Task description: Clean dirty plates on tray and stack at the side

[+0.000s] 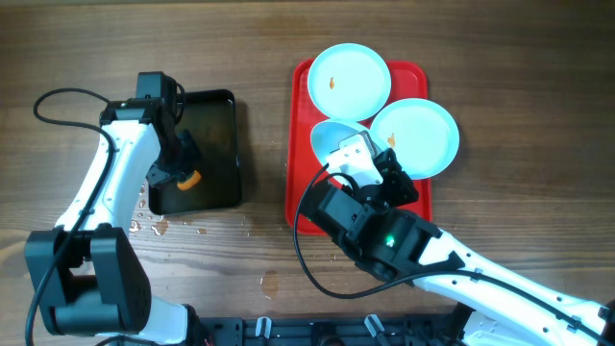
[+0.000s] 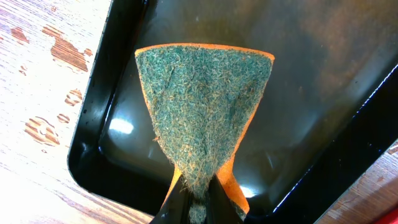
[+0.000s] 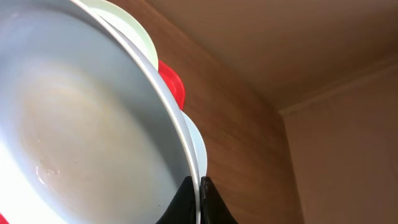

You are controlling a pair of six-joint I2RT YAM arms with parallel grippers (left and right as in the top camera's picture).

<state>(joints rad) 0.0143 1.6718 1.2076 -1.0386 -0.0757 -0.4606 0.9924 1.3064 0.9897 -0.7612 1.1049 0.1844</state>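
The right pincer [image 3: 199, 191] is clenched on the rim of a round pale light-blue plate [image 3: 81, 112], the thin edge pinched between its two dark fingers [image 3: 184, 203]. Seen from overhead, this plate lies over the middle of the large bright red rectangular plastic tray [image 1: 299, 115], toward its left rim. It is half hidden beneath the pincer and the arm that reaches in from the bench's near right corner, and whether it is lifted clear of the tray floor cannot be told. A second plate [image 1: 351, 77] of the same make fills the tray's far end and bears a small orange smear [image 1: 332, 83] left of its centre. A third plate [image 1: 419, 135] sits at the right, overhanging the tray's right rim. The tray itself rests right of the middle of the brown wooden bench [image 1: 259, 38], its long sides running from far edge to near edge. Left of the middle lies a smaller black rectangular tray [image 1: 213, 120] with a wet, glinting floor. Over its near end the left pincer [image 2: 198, 204] grips an orange sponge [image 2: 205, 112] with a green scouring face, squeezing its lower end to a narrow waist while the rest fans out wide. Water droplets [image 1: 154, 227] speckle the wood by the black tray's near left corner.
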